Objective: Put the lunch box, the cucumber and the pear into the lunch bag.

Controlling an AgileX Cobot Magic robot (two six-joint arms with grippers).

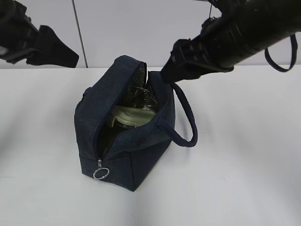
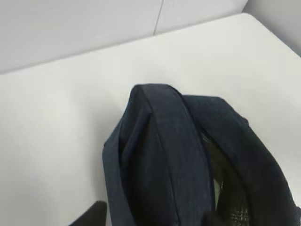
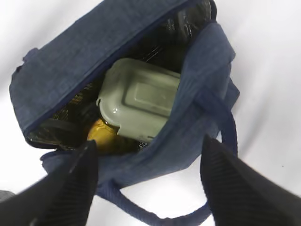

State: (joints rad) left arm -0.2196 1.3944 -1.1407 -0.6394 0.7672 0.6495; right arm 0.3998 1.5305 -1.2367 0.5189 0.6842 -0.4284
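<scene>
The dark navy lunch bag [image 1: 127, 141] stands upright mid-table with its top unzipped. Inside it lies the lunch box [image 3: 141, 99], pale green lid up, also seen in the exterior view [image 1: 134, 115]. The yellow pear [image 3: 101, 134] is tucked beside the box at one end. The cucumber is hidden. My right gripper [image 3: 148, 181] hovers open over the bag's handle side, holding nothing; it sits just above the bag's rim [image 1: 171, 70]. My left gripper [image 1: 66, 56] hangs up and to the left of the bag, its fingertips [image 2: 89, 219] apart above the bag's flap [image 2: 160, 155].
The bag's loop handle [image 1: 188, 122] droops to the right of the bag. The zipper's metal ring pull [image 1: 101, 173] hangs at the front lower corner. White tabletop [image 1: 235, 179] lies around the bag, with a white wall behind.
</scene>
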